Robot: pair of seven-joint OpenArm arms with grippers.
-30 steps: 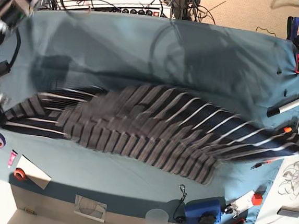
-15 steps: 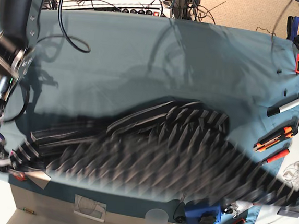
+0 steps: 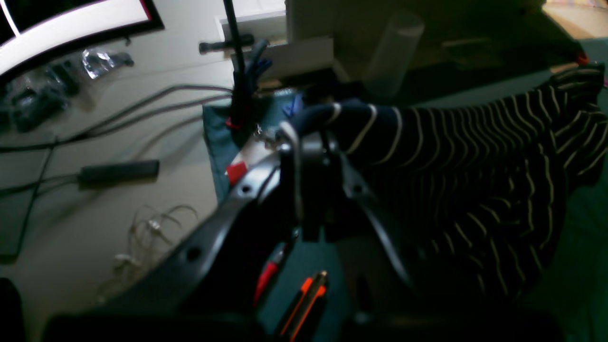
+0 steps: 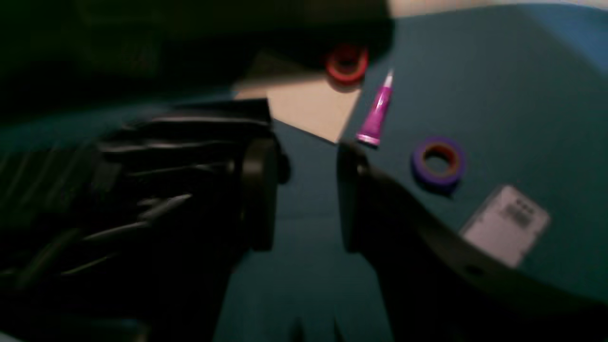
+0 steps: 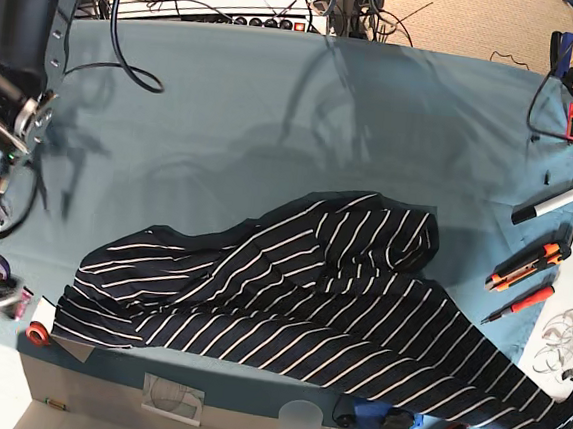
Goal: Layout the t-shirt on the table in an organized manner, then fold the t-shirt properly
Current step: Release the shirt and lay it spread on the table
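Observation:
The dark navy t-shirt (image 5: 298, 316) with thin white stripes lies crumpled along the front half of the teal table (image 5: 275, 113), stretching from the front left to the front right corner. In the left wrist view my left gripper (image 3: 308, 142) is shut on a bunched edge of the t-shirt (image 3: 427, 142) past the table's right front corner. My right gripper (image 4: 304, 190) stands open well above the bare table with nothing between its fingers. The t-shirt's left end (image 4: 142, 166) lies below and beside its left finger (image 4: 259, 190).
A purple tape roll (image 4: 437, 161), a pink tube (image 4: 377, 114), a red tape roll (image 4: 346, 61) and a white card (image 4: 506, 223) lie near the right gripper. A marker (image 5: 548, 204), an orange cutter (image 5: 528, 264) and a red screwdriver (image 5: 520, 298) lie along the right edge. A plastic cup (image 5: 300, 422) stands at the front.
The stretched t-shirt swung toward the front of the table and settled there. My right gripper opened and let go of its end. The left gripper kept its hold.

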